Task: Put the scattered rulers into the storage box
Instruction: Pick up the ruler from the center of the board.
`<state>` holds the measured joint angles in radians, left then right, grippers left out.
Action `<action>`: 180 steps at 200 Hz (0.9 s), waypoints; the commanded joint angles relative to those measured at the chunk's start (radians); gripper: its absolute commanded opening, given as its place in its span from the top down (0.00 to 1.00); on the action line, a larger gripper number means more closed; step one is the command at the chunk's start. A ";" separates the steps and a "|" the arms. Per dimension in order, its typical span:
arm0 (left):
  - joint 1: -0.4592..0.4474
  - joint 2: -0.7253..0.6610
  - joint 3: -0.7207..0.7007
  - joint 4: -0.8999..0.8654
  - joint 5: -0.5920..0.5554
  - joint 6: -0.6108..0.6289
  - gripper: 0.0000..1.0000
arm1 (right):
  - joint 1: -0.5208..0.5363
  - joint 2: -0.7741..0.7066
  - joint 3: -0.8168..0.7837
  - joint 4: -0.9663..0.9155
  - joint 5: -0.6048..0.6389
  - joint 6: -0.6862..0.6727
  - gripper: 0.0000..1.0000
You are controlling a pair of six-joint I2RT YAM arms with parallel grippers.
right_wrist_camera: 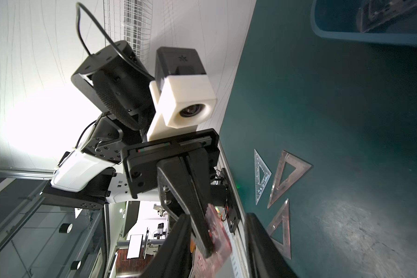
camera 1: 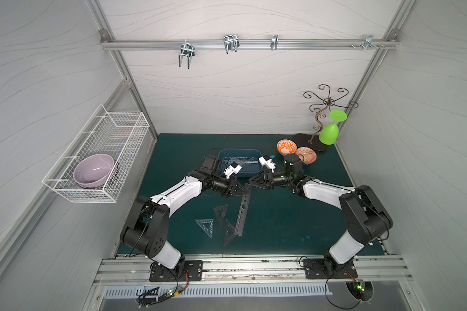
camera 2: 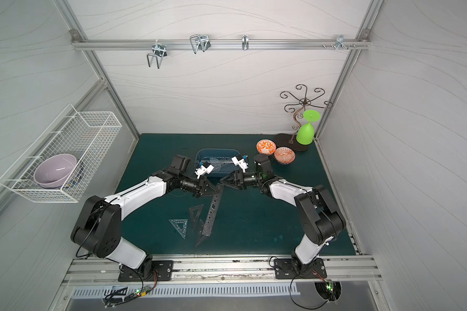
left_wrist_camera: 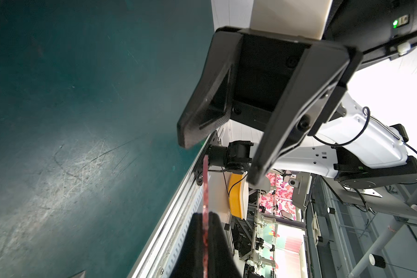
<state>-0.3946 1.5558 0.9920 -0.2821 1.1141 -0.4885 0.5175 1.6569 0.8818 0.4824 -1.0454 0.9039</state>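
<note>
My left gripper (camera 1: 246, 186) is shut on the upper end of a long smoky-dark stencil ruler (camera 1: 242, 212), which slants down to the mat. Edge-on in the left wrist view, the ruler (left_wrist_camera: 205, 183) is pinched between the left gripper (left_wrist_camera: 205, 214) tips. The right gripper (right_wrist_camera: 216, 216) is open, its fingers straddling that ruler end (right_wrist_camera: 218, 231) and the left fingertips (right_wrist_camera: 204, 248). A bluish triangle (camera 1: 205, 226) and two dark triangles (camera 1: 221, 212) (camera 1: 231, 233) lie flat on the mat. The dusty-blue storage box (camera 1: 227, 152) stands just behind both grippers, with clear rulers (camera 1: 244, 162) inside.
Two orange patterned bowls (camera 1: 286, 146) (camera 1: 306, 155) sit right of the box. An upside-down green glass (camera 1: 330, 129) hangs on a metal stand (camera 1: 312, 142) in the back right corner. A white wire basket (camera 1: 111, 150) holding a purple bowl (camera 1: 93, 169) is on the left wall.
</note>
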 commanded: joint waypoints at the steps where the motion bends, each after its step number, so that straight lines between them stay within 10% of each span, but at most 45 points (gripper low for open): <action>1: -0.001 -0.030 0.005 0.046 0.015 0.000 1.00 | 0.015 0.011 0.008 0.051 -0.032 0.027 0.63; 161: 0.010 -0.038 0.016 0.027 -0.044 -0.006 1.00 | 0.019 0.007 -0.008 0.097 -0.045 0.076 1.00; 180: 0.026 -0.055 0.031 -0.023 -0.099 0.004 0.78 | -0.006 -0.002 0.009 0.032 -0.014 0.053 1.00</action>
<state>-0.3840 1.5372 0.9909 -0.2657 1.1069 -0.4980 0.5331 1.6695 0.8761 0.5518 -1.0725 0.9627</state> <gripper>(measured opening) 0.138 0.060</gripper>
